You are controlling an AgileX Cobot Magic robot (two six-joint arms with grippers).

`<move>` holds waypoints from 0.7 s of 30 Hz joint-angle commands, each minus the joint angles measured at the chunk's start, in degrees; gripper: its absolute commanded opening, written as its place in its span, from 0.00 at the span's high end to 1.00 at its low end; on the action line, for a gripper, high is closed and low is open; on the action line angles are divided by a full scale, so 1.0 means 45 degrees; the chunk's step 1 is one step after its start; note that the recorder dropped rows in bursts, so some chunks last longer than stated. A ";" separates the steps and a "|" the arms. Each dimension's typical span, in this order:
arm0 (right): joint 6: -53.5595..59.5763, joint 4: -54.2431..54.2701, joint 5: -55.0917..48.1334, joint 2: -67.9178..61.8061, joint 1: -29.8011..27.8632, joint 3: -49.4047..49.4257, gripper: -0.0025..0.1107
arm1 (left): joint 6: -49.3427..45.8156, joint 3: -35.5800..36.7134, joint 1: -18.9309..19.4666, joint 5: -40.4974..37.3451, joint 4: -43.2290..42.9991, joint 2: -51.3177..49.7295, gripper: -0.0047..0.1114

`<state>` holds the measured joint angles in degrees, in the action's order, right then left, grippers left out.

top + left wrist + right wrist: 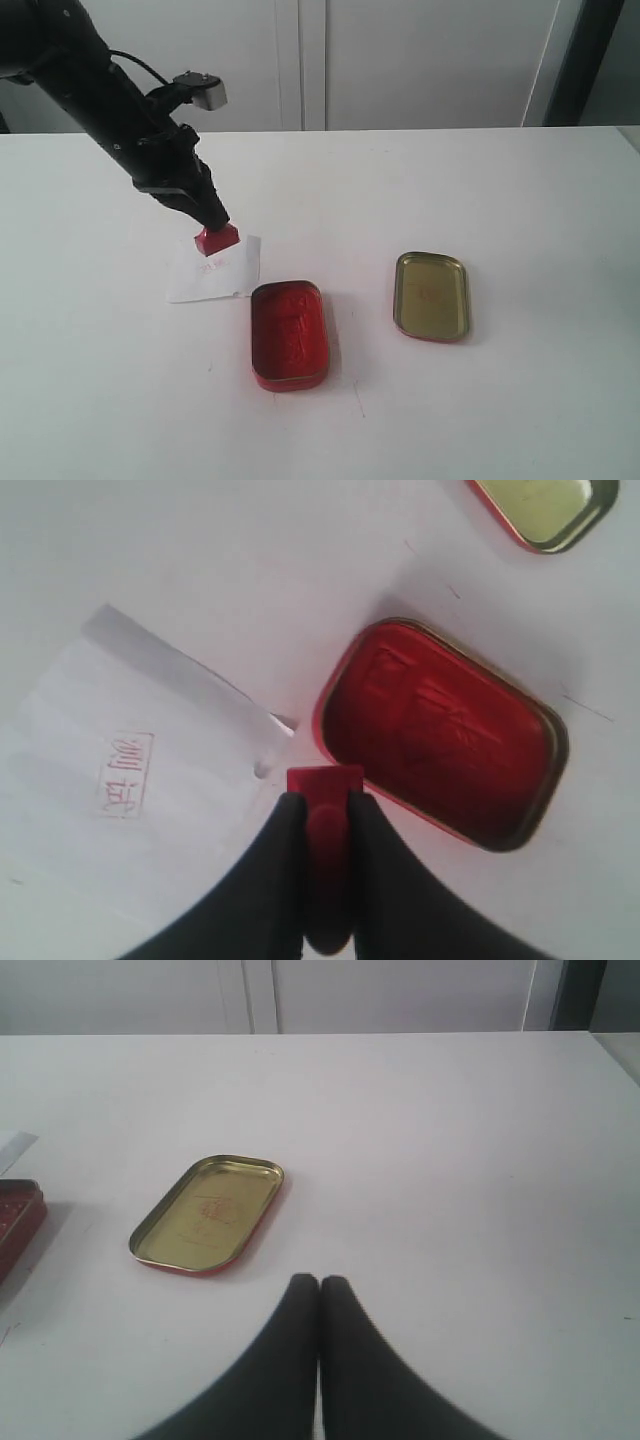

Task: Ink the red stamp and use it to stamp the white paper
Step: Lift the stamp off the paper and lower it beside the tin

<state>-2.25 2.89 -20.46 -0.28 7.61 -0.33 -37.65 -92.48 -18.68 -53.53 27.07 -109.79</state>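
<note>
Evidently left gripper (325, 802) pinches red stamp (324, 780) by its handle, leaving the face free over white paper (190, 780) beside ink pad (440, 730); right gripper (319, 1282) closed on nothing.

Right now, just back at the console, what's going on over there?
The left gripper is shut on the red stamp, holding it over one edge of the white paper; whether it touches the sheet is unclear. The paper already carries a red print. The open red ink-pad tin sits just beside the paper, its lid lying apart, gold inside up. The right gripper is shut and empty, raised well away from the lid.
</note>
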 commanded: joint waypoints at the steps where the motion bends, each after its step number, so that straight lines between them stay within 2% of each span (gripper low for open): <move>1: 0.0020 0.0018 0.0179 0.0063 -0.0072 0.0072 0.98 | 0.0713 0.0665 -0.0051 -0.0780 0.0237 0.0565 0.96; 5: 0.0020 0.0018 0.0179 0.0063 -0.0072 0.0072 0.98 | 0.0396 0.2983 -0.0051 -0.0250 0.0911 0.1338 0.96; 11: 0.0020 0.0018 0.0179 0.0063 -0.0072 0.0072 0.98 | -0.1468 0.5175 0.0041 0.0406 0.3999 0.1506 0.96; 15: 0.0020 0.0018 0.0179 0.0063 -0.0072 0.0072 0.98 | -0.2058 0.5764 0.0326 0.0548 0.4930 0.1506 0.96; 21: 0.0020 0.0018 0.0179 0.0063 -0.0072 0.0072 0.98 | -0.2058 0.5949 0.0572 0.0641 0.5126 0.1165 0.96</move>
<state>-2.25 2.89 -20.46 -0.28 7.61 -0.33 -46.31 -66.18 -16.64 -49.80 48.04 -103.94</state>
